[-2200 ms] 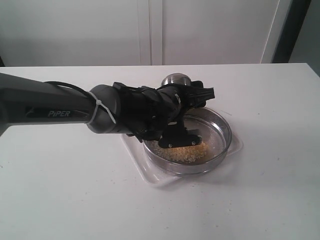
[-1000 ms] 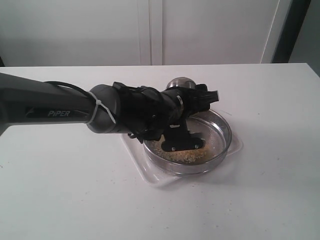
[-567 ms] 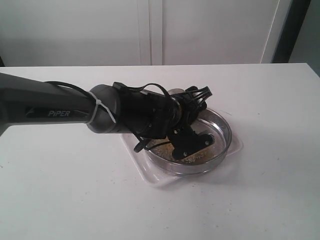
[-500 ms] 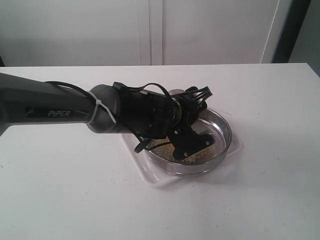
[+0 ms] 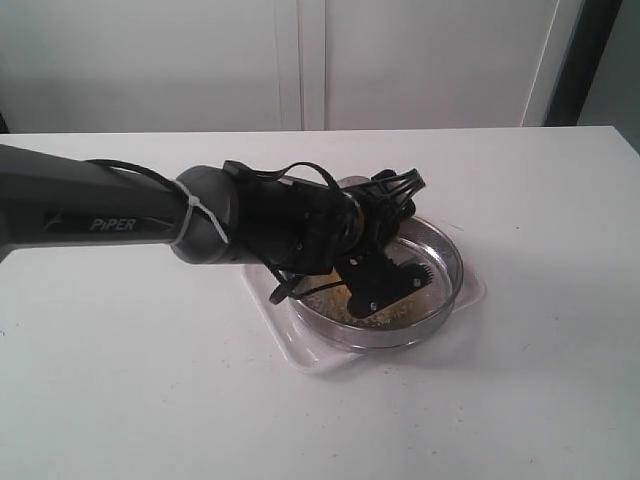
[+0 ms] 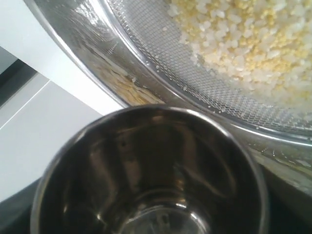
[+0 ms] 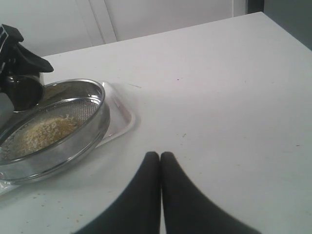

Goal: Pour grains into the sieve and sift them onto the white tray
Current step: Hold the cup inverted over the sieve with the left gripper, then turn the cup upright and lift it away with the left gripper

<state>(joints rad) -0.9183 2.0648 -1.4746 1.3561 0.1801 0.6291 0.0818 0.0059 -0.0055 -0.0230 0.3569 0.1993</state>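
Observation:
My left gripper [image 5: 388,280] reaches over the sieve [image 5: 448,262], shut on a small steel cup [image 6: 146,170] tipped on its side. The cup's inside looks empty in the left wrist view. Yellow grains [image 6: 243,39] lie in a heap on the sieve's mesh [image 6: 161,44], just past the cup's mouth. The sieve rests on the white tray [image 5: 272,308]. In the right wrist view the sieve [image 7: 95,122], grains [image 7: 46,129] and tray [image 7: 119,119] lie off to one side. My right gripper [image 7: 160,155] is shut and empty over bare table. It is out of the exterior view.
The white table [image 5: 540,380] runs wide around the tray on every side. A pale wall or cabinet front [image 5: 400,60] stands behind the far edge. A few stray specks dot the table [image 7: 185,135] near my right gripper.
The left wrist has rolled, tipping the cup further over the sieve; the cup's shiny base that showed above the wrist is now hidden behind it. The sieve and tray have stayed put.

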